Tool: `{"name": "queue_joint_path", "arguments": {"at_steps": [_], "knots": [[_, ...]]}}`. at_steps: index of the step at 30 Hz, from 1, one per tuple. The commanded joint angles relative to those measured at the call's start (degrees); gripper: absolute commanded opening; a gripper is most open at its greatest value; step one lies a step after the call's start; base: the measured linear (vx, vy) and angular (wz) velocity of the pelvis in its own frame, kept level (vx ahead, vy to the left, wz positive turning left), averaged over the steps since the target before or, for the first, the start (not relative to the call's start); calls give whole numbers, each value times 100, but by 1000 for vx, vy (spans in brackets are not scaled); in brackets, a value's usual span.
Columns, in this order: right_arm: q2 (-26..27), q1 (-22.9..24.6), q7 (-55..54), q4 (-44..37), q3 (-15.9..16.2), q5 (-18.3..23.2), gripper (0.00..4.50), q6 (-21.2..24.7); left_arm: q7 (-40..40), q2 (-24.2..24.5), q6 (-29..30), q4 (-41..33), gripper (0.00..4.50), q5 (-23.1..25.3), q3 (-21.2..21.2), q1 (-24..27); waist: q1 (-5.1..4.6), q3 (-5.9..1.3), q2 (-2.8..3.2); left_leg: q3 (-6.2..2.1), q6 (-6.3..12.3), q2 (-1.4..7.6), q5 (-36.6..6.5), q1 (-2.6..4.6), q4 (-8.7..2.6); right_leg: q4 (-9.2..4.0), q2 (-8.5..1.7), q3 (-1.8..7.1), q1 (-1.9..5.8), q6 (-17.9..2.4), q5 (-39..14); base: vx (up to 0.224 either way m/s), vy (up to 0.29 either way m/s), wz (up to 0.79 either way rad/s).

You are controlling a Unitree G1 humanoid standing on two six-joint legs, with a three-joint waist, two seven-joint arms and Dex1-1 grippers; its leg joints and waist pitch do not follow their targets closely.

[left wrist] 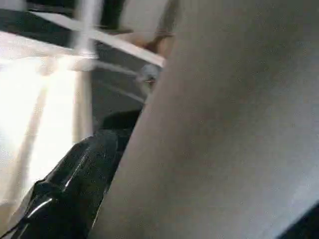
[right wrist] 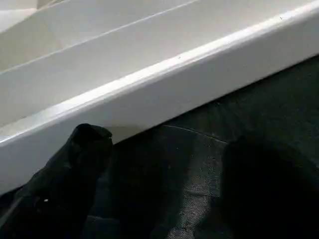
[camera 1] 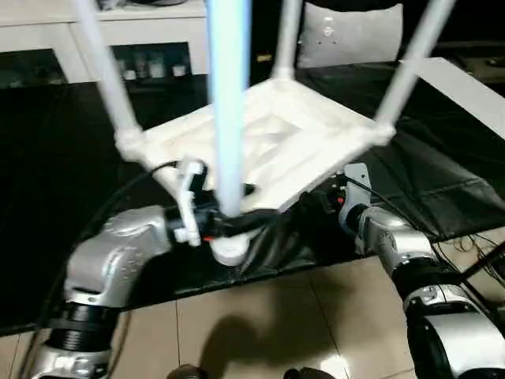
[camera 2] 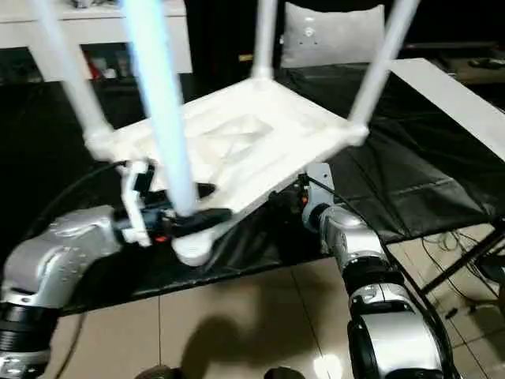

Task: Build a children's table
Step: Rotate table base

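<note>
1. Fingers of the left gripper (camera 1: 225, 225) stand wide apart on either side of the nearest leg (camera 1: 230, 103) of the table (camera 1: 268, 146), low down by its corner socket (camera 1: 226, 251). Whether they press on the leg I cannot tell.
2. Left eye view: the white table lies upside down on a black cloth (camera 1: 47, 174), ribbed underside up, all four legs pointing up and out of the top of the picture. Its near corner stops short of the cloth's edge above the tiled floor (camera 1: 260, 316). The left forearm (camera 1: 110, 260) reaches in from the left, a black cable looping over it.
3. Same view: the right forearm (camera 1: 410, 268) comes from the lower right toward the near right edge of the tabletop; its wrist sits just beside and below that edge.
4. Right eye view: same layout. A white cabinet (camera 2: 95, 31) stands behind the cloth at the back left, and a grey cushion (camera 2: 331, 35) at the back centre.
5. Left wrist view: the leg (left wrist: 219, 129) runs close across the picture as a broad pale band. One black finger (left wrist: 70, 194) lies right beside it; the bright tabletop underside (left wrist: 35, 109) is behind.
6. Right wrist view: the right gripper (right wrist: 164, 199) has its fingers spread wide, nothing between them. They lie over the black cloth (right wrist: 259, 109), just below the table's white rim (right wrist: 164, 84); one finger (right wrist: 70, 174) has its tip close under the rim, contact not clear.
</note>
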Motion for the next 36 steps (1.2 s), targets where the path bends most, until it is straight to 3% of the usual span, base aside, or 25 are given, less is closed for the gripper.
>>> {"name": "queue_joint_path", "arguments": {"at_steps": [1, 8, 11, 12, 14, 17, 20, 21, 23, 24, 25, 29, 36], "knots": [[178, -213, 165, -21, 188, -53, 450, -133, -179, -119, 105, -179, 437, -206, -312, -154, 45, -423, -44, -2, -6, 103, -1485, 105, -418, -336, -231, 181, 304, -1254, -1582, 0, 0, 0], [297, -313, 298, 199, 137, -154, 450, -310, -82, -587, 170, -107, 437, -218, -579, -454, 39, -441, -62, 14, 38, 124, -1397, 137, -396, -334, -223, 184, 303, -1281, -1529, 0, 0, 0], [333, -287, 466, 248, 197, -193, 450, -370, 49, -860, 229, -94, 437, -326, -600, -526, 38, -440, -88, 20, 77, 118, -1379, 118, -389, -336, -226, 182, 326, -1306, -1465, 0, 0, 0], [356, -263, 543, 261, 224, -207, 450, -392, 78, -954, 230, -112, 437, -352, -651, -530, 46, -457, -38, 13, 90, 117, -1370, 122, -382, -326, -231, 178, 337, -1312, -1469, 0, 0, 0], [376, -248, 590, 286, 240, -232, 450, -421, 117, -1023, 211, -111, 437, -331, -700, -530, 41, -458, -69, 21, 107, 122, -1363, 121, -378, -338, -223, 176, 331, -1328, -1435, 0, 0, 0], [407, -233, 651, 332, 259, -271, 450, -461, 223, -1144, 140, -45, 437, -235, -750, -550, 42, -459, -62, 20, 137, 129, -1335, 123, -378, -329, -217, 174, 330, -1371, -1356, 0, 0, 0], [432, -256, 518, 446, 206, -334, 450, -557, 635, -1394, -210, 288, 437, 188, -708, -684, 50, -448, -61, 21, 135, 134, -1420, 138, -381, -353, -214, 173, 316, -1368, -1442, 0, 0, 0], [433, -266, 524, 463, 169, -310, 450, -567, 712, -1440, -276, 369, 437, 240, -665, -722, 53, -441, -38, 10, 88, 135, -1594, 146, -389, -381, -219, 168, 316, -1300, -1642, 0, 0, 0], [431, -274, 604, 472, 129, -279, 450, -576, 787, -1486, -340, 448, 437, 277, -615, -766, 40, -447, -60, -10, 49, 126, -1643, 109, -400, -374, -231, 156, 348, -1217, -1761, 0, 0, 0], [433, -268, 652, 471, 123, -279, 450, -580, 801, -1499, -364, 467, 437, 286, -606, -781, 41, -445, -25, -14, 43, 130, -1700, 129, -399, -383, -234, 158, 329, -1208, -1811, 0, 0, 0], [435, -261, 669, 473, 121, -289, 450, -586, 816, -1514, -389, 474, 437, 294, -605, -790, 34, -440, -42, -7, 47, 130, -1728, 132, -397, -397, -229, 159, 319, -1203, -1838, 0, 0, 0], [466, -213, 825, 473, 106, -306, 450, -664, 920, -1624, -532, 537, 437, 341, -581, -825, 53, -454, -39, -7, 79, 135, -1659, 128, -394, -379, -221, 159, 325, -1272, -1658, 0, 0, 0], [230, -38, 392, 355, -239, -194, 450, -912, 1606, -1909, -1443, 1147, 437, 839, -353, -1053, 82, -459, -40, 3, 150, 130, -1680, 148, -381, -410, -220, 157, 315, -1240, -1633, 0, 0, 0]]}}
